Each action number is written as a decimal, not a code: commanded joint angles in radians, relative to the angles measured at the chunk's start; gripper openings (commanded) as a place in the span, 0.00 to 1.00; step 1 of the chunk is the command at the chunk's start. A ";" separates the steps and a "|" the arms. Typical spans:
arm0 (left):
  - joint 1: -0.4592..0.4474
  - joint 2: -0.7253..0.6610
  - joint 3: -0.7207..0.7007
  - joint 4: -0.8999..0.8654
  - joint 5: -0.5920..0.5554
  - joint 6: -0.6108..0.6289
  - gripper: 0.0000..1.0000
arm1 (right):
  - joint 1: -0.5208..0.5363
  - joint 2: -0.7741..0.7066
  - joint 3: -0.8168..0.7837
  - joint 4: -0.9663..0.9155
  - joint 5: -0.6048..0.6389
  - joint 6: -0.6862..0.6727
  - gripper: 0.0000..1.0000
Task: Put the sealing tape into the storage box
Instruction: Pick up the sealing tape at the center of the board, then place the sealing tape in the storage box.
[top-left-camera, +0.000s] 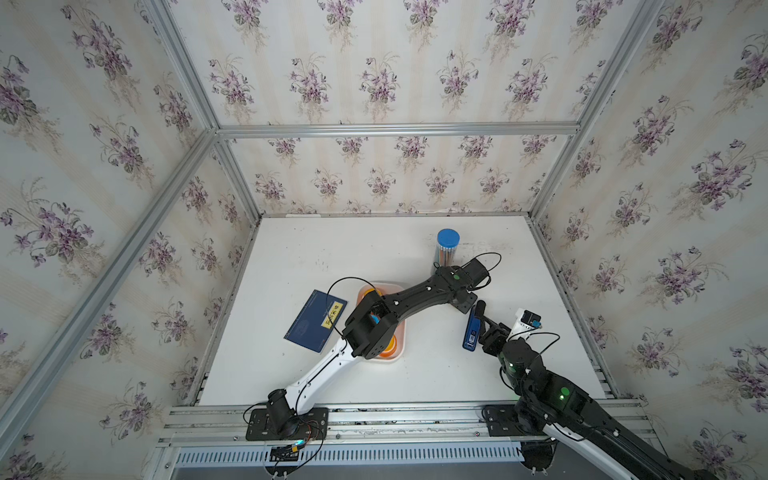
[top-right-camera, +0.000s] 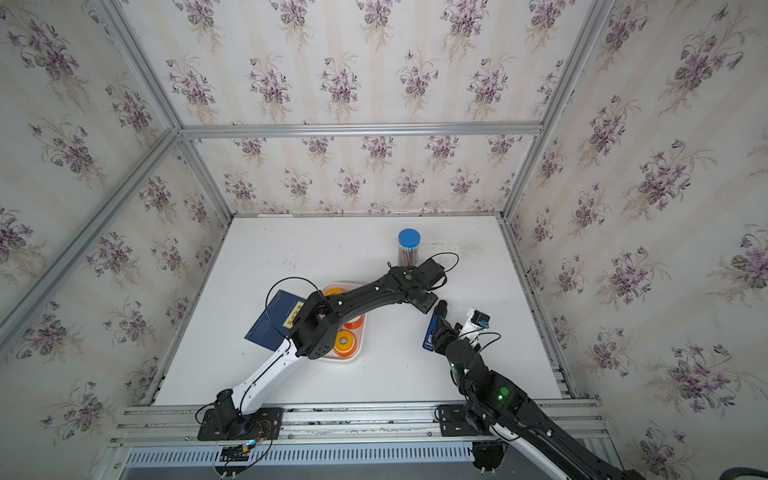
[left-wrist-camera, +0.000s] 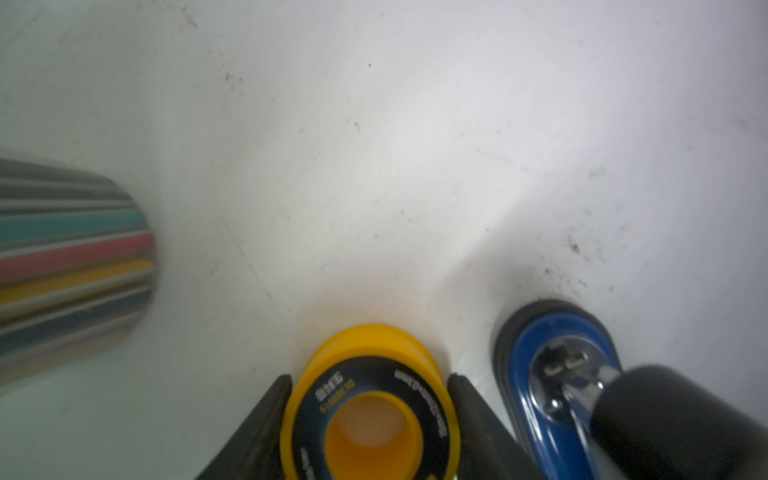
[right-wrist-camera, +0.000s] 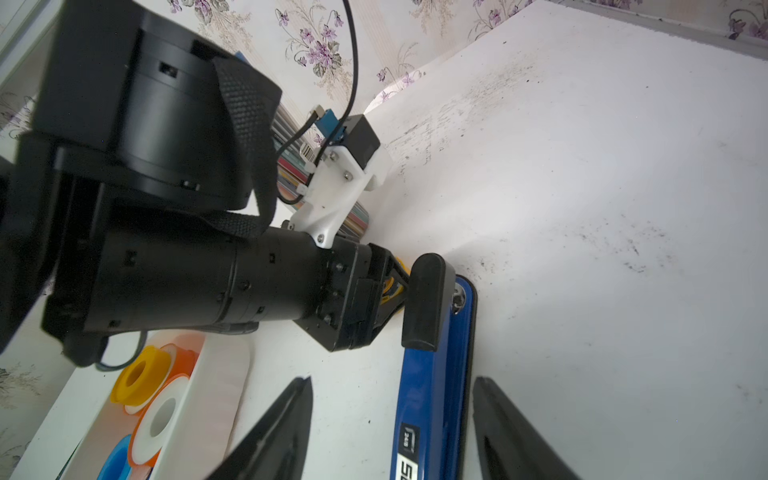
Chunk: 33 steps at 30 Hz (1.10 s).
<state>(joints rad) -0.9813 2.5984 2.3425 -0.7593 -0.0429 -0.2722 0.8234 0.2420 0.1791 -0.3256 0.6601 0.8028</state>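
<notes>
Right gripper (right-wrist-camera: 392, 380) is hovering low at the near right of the table (top-left-camera: 291, 257). Its fingers (right-wrist-camera: 286, 419) are standing wide, straddling the near part of the blue-and-black stapler-like bar (right-wrist-camera: 436, 395). There is a clear gap on one side. The other finger is just beside the bar, and contact cannot be told.

The bar is lying flat on the table and running away from the robot, with its black lever (right-wrist-camera: 424, 299) at the far end.

Left of it, mid-table, the white storage box (right-wrist-camera: 216, 390) is sitting under the left arm's elbow. It is holding several sealing tape rolls:
- a small yellow one (right-wrist-camera: 139, 378)
- a white-faced, orange-rimmed one (right-wrist-camera: 162, 419)
- a blue-white one (right-wrist-camera: 116, 461)

The arm is hiding the rest of the box in both top views, so no full count is possible.

The navy booklet (top-left-camera: 309, 324) with the yellow label is lying just beside the box's left side.

Further out, the left gripper (left-wrist-camera: 368, 380) is reaching past the box to the bar's far end. Its fingers (left-wrist-camera: 270, 415) are pressing on both sides of the black-yellow tape roll (left-wrist-camera: 374, 345), so it is gripping the roll. That roll is outside the box, just beside the bar's rounded far tip. Whether it is sitting on the table or lifted cannot be told.

Farthest back, the clear tube of coloured pencils (top-left-camera: 448, 245) with the blue lid is standing upright near the left wrist.
</notes>
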 joint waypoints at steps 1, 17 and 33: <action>-0.005 -0.101 -0.065 -0.020 -0.019 0.014 0.56 | 0.001 0.000 -0.003 0.012 -0.002 -0.011 0.65; -0.004 -0.687 -0.698 0.014 -0.109 -0.068 0.52 | 0.001 -0.001 -0.003 0.014 -0.004 -0.013 0.66; 0.090 -0.944 -1.105 0.104 -0.088 -0.094 0.52 | 0.000 0.001 -0.003 0.015 -0.005 -0.014 0.66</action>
<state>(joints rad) -0.9024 1.6531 1.2461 -0.6918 -0.1379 -0.3588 0.8234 0.2428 0.1791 -0.3187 0.6567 0.7921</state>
